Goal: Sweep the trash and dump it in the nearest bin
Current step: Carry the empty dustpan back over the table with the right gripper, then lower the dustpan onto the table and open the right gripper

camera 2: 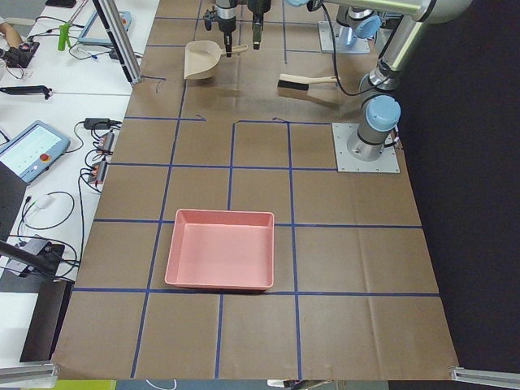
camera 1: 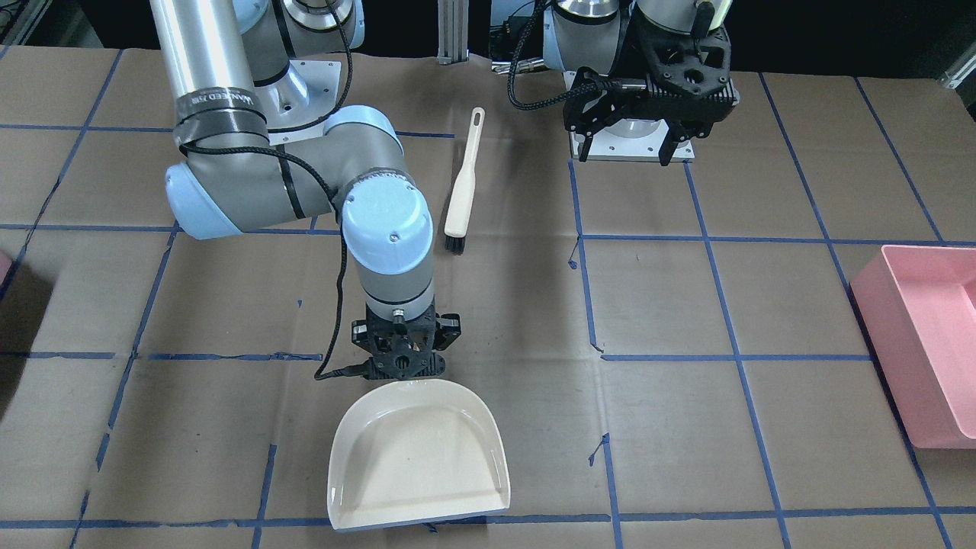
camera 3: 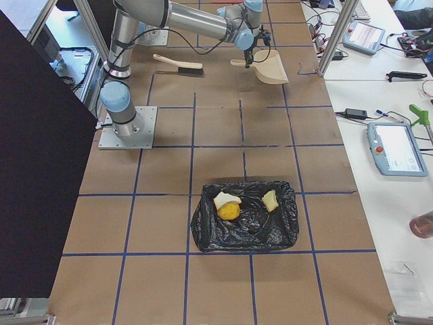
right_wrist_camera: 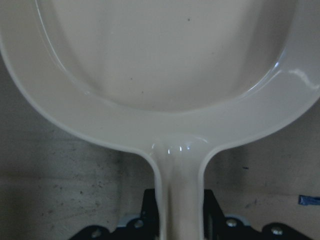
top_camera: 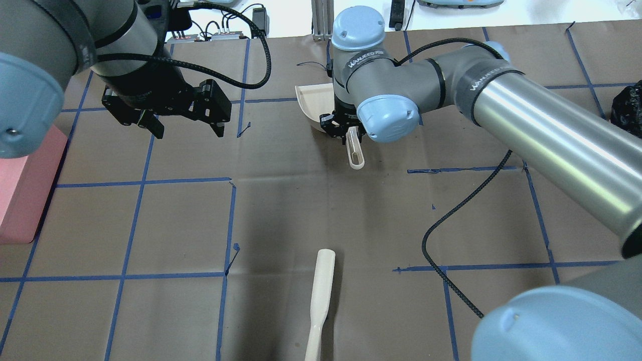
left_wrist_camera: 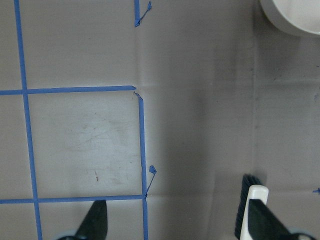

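**Front-facing view:** The right gripper (camera 1: 404, 364) is clamped on the handle of the cream dustpan (camera 1: 418, 457). The pan is held above the table and is empty. The hand brush (camera 1: 463, 191) lies by itself, nothing touching it. The left gripper (camera 1: 625, 156) hangs near its arm's base, well apart from the brush. A large pink tub (camera 1: 926, 358) is at this view's right edge.

**Overhead view:** The left gripper's jaws are spread and hold nothing. The dustpan handle sticks out from between the right gripper's jaws.

**Exterior right view:** The nearest bin (camera 3: 203, 233), lined with a black bag, sits on the robot's right, well away from the dustpan. All the trash lies inside it: one bread slice (camera 3: 225, 200), the yellow-green fruit (camera 3: 229, 212) touching that slice, and a second bread slice (camera 3: 270, 200) a little apart.

**Left wrist view:** The finger tips are wide apart, with the brush's bristle end below them.

**Right wrist view:** The pan is bare apart from a few specks.

**Judgement:** The dump looks done and the tools are being put away. The next move should be for the right jaws to keep hold of the handle and carry the pan on.
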`<state>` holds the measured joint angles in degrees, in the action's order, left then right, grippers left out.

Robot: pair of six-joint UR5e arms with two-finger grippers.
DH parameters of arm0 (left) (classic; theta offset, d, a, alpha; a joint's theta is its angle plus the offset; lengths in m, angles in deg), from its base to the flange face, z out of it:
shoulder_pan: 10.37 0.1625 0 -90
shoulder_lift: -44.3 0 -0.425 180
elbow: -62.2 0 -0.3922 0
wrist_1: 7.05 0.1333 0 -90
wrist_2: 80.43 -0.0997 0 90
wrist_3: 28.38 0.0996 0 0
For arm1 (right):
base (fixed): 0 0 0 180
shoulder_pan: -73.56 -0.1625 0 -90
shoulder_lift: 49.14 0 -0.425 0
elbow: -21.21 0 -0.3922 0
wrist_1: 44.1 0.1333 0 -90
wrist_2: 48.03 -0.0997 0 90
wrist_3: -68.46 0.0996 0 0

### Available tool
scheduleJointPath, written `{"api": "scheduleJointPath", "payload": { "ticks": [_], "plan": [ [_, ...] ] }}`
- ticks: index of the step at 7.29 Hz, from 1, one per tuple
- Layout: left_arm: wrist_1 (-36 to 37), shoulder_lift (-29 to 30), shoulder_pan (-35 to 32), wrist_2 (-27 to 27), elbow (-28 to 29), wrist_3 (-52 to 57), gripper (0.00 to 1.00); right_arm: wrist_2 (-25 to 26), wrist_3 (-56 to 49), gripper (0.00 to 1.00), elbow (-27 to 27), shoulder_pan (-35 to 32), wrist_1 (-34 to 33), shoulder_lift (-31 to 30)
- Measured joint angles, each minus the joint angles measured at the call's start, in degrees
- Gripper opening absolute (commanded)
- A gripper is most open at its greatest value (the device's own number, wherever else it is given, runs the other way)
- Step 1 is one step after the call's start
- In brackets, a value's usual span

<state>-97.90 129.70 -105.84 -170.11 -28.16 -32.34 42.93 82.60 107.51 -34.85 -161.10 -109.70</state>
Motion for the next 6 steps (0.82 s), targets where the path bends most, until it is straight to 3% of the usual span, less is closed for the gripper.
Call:
{"api": "scheduleJointPath", "payload": {
  "ticks": [2,6],
  "plan": [
    [-0.02,-0.71,-0.08,0.02,-0.11,-0.08,1.0,1.59,4.15,0.04,-2.0,-2.44,-2.53,5.06],
    [-1.64,-2.12,-0.15,0.05,-1.94,-0.26,1.0,1.46,5.31,0.07,-2.67,-2.61,-3.61,5.5]
  ]
}}
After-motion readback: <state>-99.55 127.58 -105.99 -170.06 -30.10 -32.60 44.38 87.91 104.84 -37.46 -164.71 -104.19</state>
